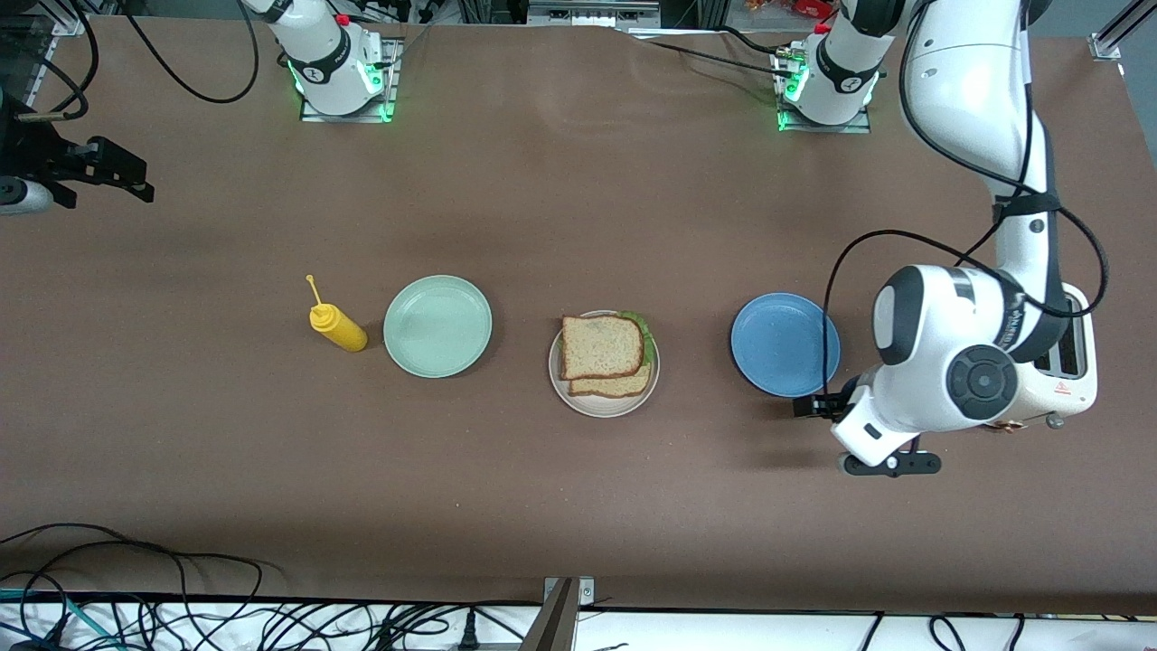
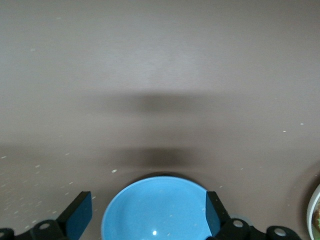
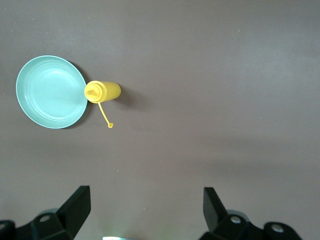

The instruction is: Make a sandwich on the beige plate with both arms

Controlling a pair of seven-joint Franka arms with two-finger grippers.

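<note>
A: What lies nearest the front edge of the table (image 1: 181, 434)?

B: Only bare brown surface. Farther in, midway between the two ends, sits the beige plate (image 1: 578, 395) with the sandwich (image 1: 604, 347) on it: two bread slices stacked, the upper one skewed so the lower slice shows at the side nearer the camera, and green lettuce peeking out at the farther corner. By the look of it, the build is complete.

A: And the left hand (image 2: 149, 220)?

B: It hangs over the table by the blue plate (image 1: 784, 344), toward the left arm's end, with its fingers (image 2: 79, 214) spread apart and nothing between them. That plate lies bare, which suggests its contents went onto the sandwich.

A: The rest of the row?

B: The mint-green plate (image 1: 437, 325), also bare, with a yellow squeeze bottle (image 1: 338, 327) just beside it toward the right arm's end. A white toaster (image 1: 1074, 362) stands partly hidden under the left arm.

A: And the right hand (image 3: 145, 212)?

B: It is held high over the right arm's end, fingers apart and holding nothing. It appears parked clear, waiting.
</note>
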